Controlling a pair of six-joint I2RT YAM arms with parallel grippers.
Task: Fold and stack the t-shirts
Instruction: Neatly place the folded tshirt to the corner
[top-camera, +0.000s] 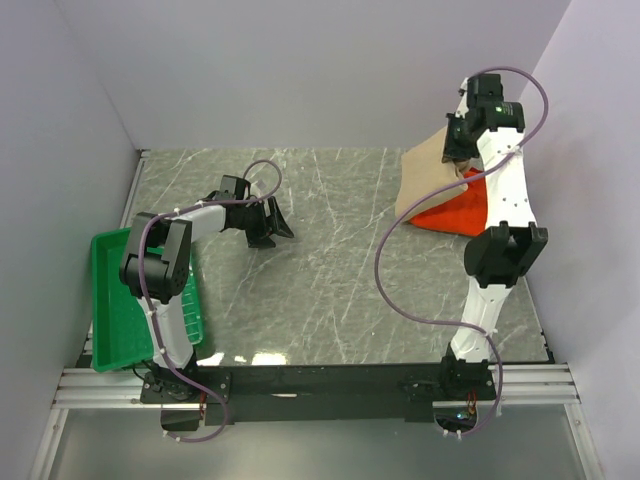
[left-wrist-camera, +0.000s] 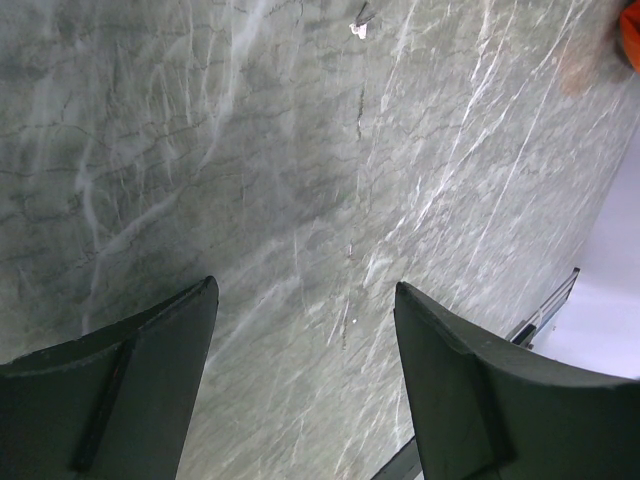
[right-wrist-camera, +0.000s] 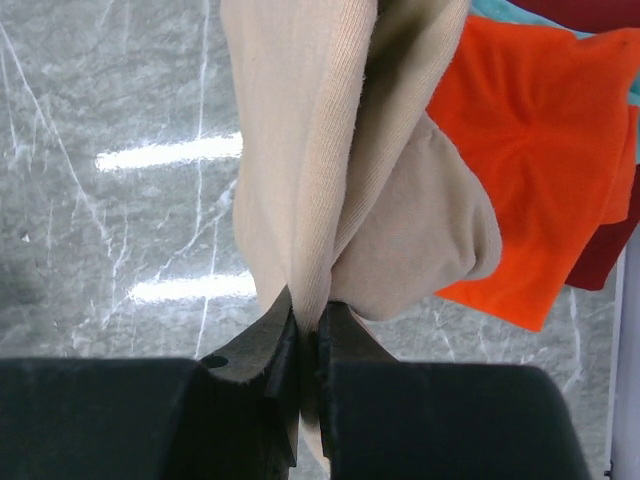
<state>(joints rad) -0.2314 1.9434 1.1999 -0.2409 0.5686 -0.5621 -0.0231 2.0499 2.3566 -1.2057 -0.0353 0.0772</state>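
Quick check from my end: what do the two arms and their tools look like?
The left arm and right arm have white links, chunky black joints and a looping purple cable each. A small green light glows near the right wrist. The left tool and right tool have matte black, wedge-shaped fingers.

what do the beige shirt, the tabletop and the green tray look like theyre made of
Beige t-shirt: soft knit cloth, likely cotton jersey, matte; fine ribs and limp folds show. Tabletop: grey-green stone or a marble-look laminate, polished; white veins and light glare. Green tray: probably moulded plastic, slightly glossy, uniform colour.
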